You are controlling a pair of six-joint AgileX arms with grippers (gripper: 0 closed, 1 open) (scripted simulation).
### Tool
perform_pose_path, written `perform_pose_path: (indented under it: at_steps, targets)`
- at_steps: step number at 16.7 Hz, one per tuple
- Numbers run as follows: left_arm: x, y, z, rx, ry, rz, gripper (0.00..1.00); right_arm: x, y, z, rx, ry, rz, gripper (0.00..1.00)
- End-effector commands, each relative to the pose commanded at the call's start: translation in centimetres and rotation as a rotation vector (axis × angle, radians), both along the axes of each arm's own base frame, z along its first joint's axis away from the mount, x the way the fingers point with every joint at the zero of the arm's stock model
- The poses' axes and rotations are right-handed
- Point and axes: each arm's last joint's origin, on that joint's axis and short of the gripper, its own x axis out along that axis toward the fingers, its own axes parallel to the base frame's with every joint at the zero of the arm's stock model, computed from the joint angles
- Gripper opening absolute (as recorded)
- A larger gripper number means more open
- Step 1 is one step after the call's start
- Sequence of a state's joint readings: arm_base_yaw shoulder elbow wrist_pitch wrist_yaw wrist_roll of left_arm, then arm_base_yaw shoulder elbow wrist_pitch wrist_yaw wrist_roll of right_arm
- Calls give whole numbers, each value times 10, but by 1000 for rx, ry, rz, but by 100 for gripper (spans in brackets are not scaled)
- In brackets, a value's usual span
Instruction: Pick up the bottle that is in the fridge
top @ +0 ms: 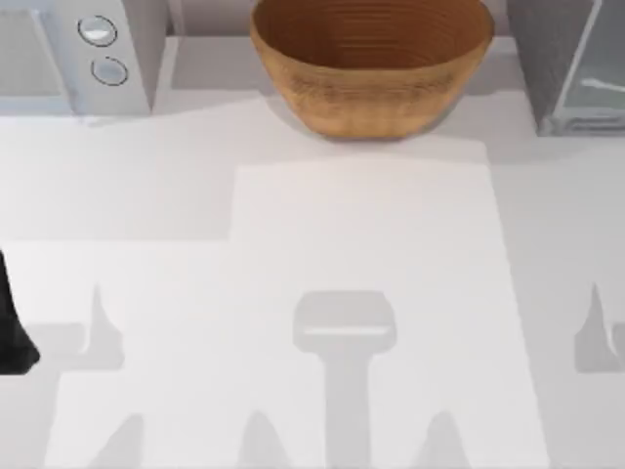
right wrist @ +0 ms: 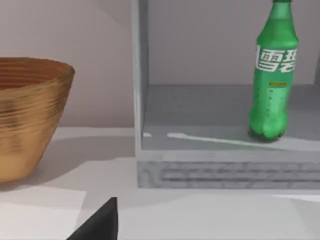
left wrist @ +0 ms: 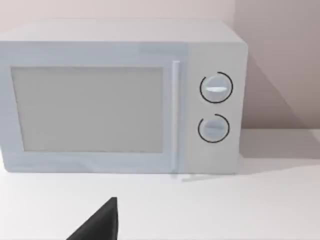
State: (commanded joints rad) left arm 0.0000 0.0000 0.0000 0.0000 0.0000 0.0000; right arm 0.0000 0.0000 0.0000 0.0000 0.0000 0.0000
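The green bottle [right wrist: 272,75] stands upright on the grey floor inside the fridge [right wrist: 225,172], toward one side of the compartment, with white lettering on its label. In the top view the fridge [top: 566,59] is a grey speckled box at the table's far right corner. A dark part of my right gripper [right wrist: 100,225] shows low in the right wrist view, well short of the fridge and apart from the bottle. My left arm [top: 15,332] sits at the table's left edge, and a dark part of the left gripper [left wrist: 100,225] faces the microwave.
A large woven bowl [top: 371,63] stands at the back centre, just left of the fridge, and also appears in the right wrist view as the bowl [right wrist: 27,115]. A light grey microwave [top: 78,49] with two knobs fills the back left corner. White table [top: 352,244] stretches in front.
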Motion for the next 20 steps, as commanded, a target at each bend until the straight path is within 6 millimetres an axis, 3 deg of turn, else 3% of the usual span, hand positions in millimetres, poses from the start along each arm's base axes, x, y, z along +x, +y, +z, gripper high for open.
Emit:
perform_pose_path:
  at_steps: [7, 12, 20]
  targets:
    - [0, 0, 0, 0, 0, 0, 100, 9, -5, 11, -5, -29, 0, 100]
    - [0, 0, 0, 0, 0, 0, 100, 38, -21, 22, -13, -44, -4, 100]
    - [0, 0, 0, 0, 0, 0, 100, 87, -68, -21, 22, 50, -3, 100]
